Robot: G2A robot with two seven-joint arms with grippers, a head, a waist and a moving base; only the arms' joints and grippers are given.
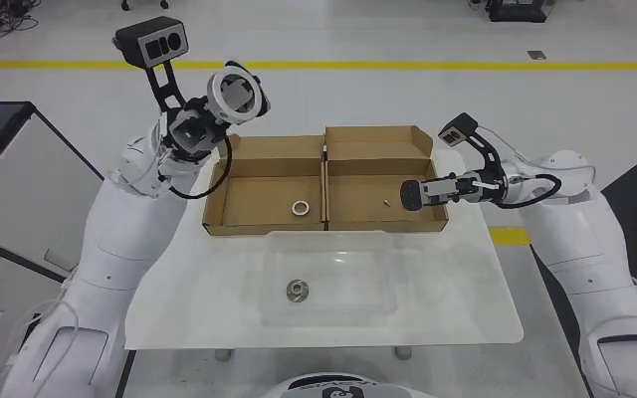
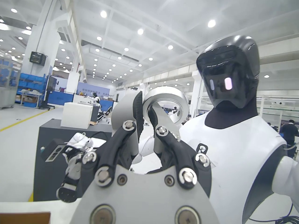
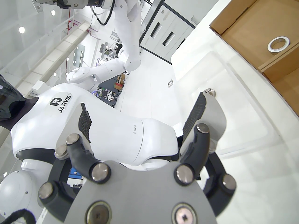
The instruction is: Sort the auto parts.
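Top view is showing the left gripper (image 1: 221,107) raised high near the far left corner of the cardboard box (image 1: 249,227), which is sitting along the far edge of the bench (image 1: 468,298). Its fingers are clamping the wall of a big metal ring (image 1: 239,95), one pad inside the hole and one outside, and the ring is hanging in the air, touching nothing else.

The right gripper (image 1: 408,194) is hovering over the right edge of the box's right compartment with its fingers spread apart and nothing between them.

Sorting is looking partly done. A small white ring (image 1: 300,208) is lying in the left compartment close to the divider, and a small pin (image 1: 385,200) is lying in the right compartment. A metal washer (image 1: 296,291) is lying in the clear tray (image 1: 348,298) near the front edge of the bench, well apart from both grippers.

Judging from this, two parts are already sitting in the box, one is being carried, and one is waiting in the tray. The big ring probably needs lowering into a compartment, likely the left one beside the other ring, and then the washer needs fetching.
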